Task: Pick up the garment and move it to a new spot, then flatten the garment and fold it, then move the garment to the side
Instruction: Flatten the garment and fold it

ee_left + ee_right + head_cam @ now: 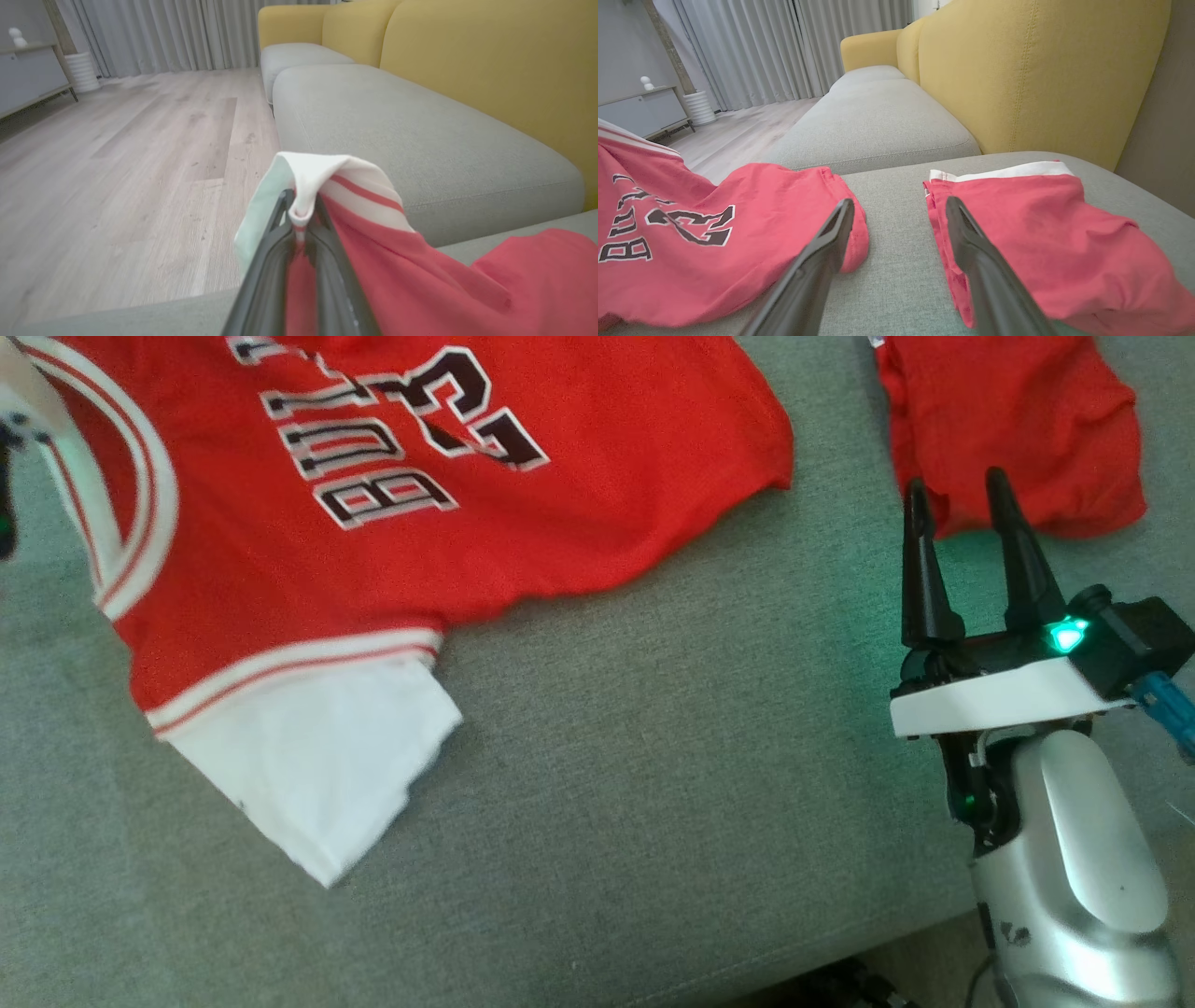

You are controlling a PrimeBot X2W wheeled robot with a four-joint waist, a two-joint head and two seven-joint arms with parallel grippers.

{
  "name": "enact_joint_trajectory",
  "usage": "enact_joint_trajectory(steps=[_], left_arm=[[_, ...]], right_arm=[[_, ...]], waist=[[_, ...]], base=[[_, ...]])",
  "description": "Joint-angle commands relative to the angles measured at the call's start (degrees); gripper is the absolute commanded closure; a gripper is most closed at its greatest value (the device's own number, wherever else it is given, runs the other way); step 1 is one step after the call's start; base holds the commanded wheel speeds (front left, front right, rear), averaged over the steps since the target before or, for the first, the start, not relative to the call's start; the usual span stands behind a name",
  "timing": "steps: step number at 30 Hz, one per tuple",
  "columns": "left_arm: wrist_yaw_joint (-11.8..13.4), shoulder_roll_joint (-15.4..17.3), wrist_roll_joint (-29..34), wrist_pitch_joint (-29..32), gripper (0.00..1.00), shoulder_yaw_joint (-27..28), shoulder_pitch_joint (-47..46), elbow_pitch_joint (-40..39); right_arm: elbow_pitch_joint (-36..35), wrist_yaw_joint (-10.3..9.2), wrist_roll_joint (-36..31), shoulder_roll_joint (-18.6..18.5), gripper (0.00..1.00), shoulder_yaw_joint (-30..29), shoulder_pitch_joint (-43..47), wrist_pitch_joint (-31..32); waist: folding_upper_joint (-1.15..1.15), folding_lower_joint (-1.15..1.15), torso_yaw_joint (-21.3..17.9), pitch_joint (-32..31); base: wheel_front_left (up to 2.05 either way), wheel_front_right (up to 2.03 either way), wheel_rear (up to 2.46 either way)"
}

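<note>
1. We have our left pincer (301, 199) clamped on the jersey's (402, 261) white-and-red trim, the fold bulging just past its tips.
2. Our right pincer (956, 482) hangs spread wide over the grey cushion (653, 756). The jersey lies to its left, and a second red garment (1018, 420) just beyond its tips.

soft even daylight, slight motion blur, wide-angle edge distortion

Beyond the left fingers (334, 275) ran grey sofa cushions (397, 130) and yellow backrests (490, 70), with wood floor (140, 154) and curtains (177, 32) to their left.
</note>
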Motion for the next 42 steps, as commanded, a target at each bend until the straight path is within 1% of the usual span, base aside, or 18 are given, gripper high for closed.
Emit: enact_joint_trajectory(steps=[1,3,5,6,8,11,17,22,26,28,33,38,40,41,42], left_arm=[[0.7,3.8,1.1,-1.6,1.00,1.4,-4.0,-0.6],[2.0,3.9,1.6,-3.6,1.00,1.7,-5.4,0.9],[2.4,3.8,2.3,-4.7,1.00,1.3,-6.2,2.7],[2.5,3.7,2.6,-5.2,0.00,1.0,-6.5,3.5],[2.4,3.0,3.3,-5.7,0.00,0.1,-6.7,5.2],[1.4,1.4,3.3,-7.2,0.00,-0.6,-6.5,6.9],[-1.6,-2.5,1.4,-10.0,0.00,-0.5,-3.5,8.1],[-3.4,-5.7,0.0,-11.3,0.00,-0.2,1.9,5.9],[-3.8,-7.9,-0.3,-11.6,0.00,-0.1,8.3,2.0],[-3.4,-8.8,0.1,-11.6,0.00,0.3,12.3,-1.5],[-1.2,-10.6,1.9,-11.6,0.00,0.9,24.0,-11.2],[1.5,-12.1,3.3,-11.7,0.00,1.4,34.5,-19.2],[2.3,-13.0,3.3,-11.7,0.00,1.8,37.9,-21.6],[2.3,-13.0,3.3,-11.7,0.00,1.8,37.9,-21.6],[3.1,-13.7,3.7,-11.7,0.00,2.0,40.7,-23.8]], right_arm=[[-2.0,-0.04,0.3,0.1,0.00,1.3,-0.9,-0.6],[-1.9,-0.04,0.3,0.1,0.00,1.6,-1.3,-0.6],[-1.9,-0.04,0.2,0.1,0.00,2.0,-1.5,-0.5],[-1.9,-0.04,0.1,0.1,0.00,2.1,-1.6,-0.5],[-1.8,-0.04,-0.2,0.1,0.00,2.2,-1.7,-0.4],[-1.7,-0.04,-0.6,0.1,0.00,2.0,-1.6,-0.2],[-1.1,-0.04,-1.9,0.1,0.00,1.5,-1.0,0.4],[-0.2,-0.04,-3.2,0.1,0.00,0.2,0.2,1.0],[0.6,-0.04,-3.9,0.1,0.00,-0.9,1.9,1.4],[1.1,-0.04,-4.2,0.1,0.00,-1.4,2.9,1.6],[1.9,-0.04,-4.2,0.1,0.00,-2.1,5.4,1.7],[2.4,-0.04,-3.7,0.1,0.00,-2.3,7.7,1.4],[2.5,-0.04,-3.4,0.1,0.00,-2.2,8.5,1.3],[2.5,-0.04,-3.4,0.1,0.00,-2.2,8.5,1.3],[2.7,-0.04,-3.0,0.1,0.00,-2.1,9.2,1.3]], waist=[[0.00,-0.01,0.0,0.3],[0.00,-0.01,0.2,0.5],[0.00,-0.01,0.4,0.6],[0.00,-0.01,0.6,0.6],[0.00,-0.01,1.1,0.4],[0.00,-0.01,2.2,-0.6],[0.00,-0.01,5.4,-4.5],[0.00,-0.01,9.1,-8.9],[0.00,-0.01,12.1,-12.3],[0.00,-0.01,13.4,-13.9],[0.00,-0.01,15.8,-17.2],[0.00,-0.01,17.2,-19.5],[0.00,-0.01,17.6,-20.2],[0.00,-0.01,17.6,-20.2],[0.00,-0.01,17.9,-20.8]], base=[[0.00,0.00,0.00],[0.00,0.00,0.00],[0.00,0.00,0.00],[0.00,0.00,0.00],[0.00,0.00,0.00],[0.00,0.00,0.00],[0.00,0.00,0.00],[0.00,0.00,0.00],[0.00,0.00,0.00],[0.00,0.00,0.00],[0.00,0.00,0.00],[0.00,0.00,0.00],[0.00,0.00,0.00],[0.00,0.00,0.00],[0.00,0.00,0.00]])
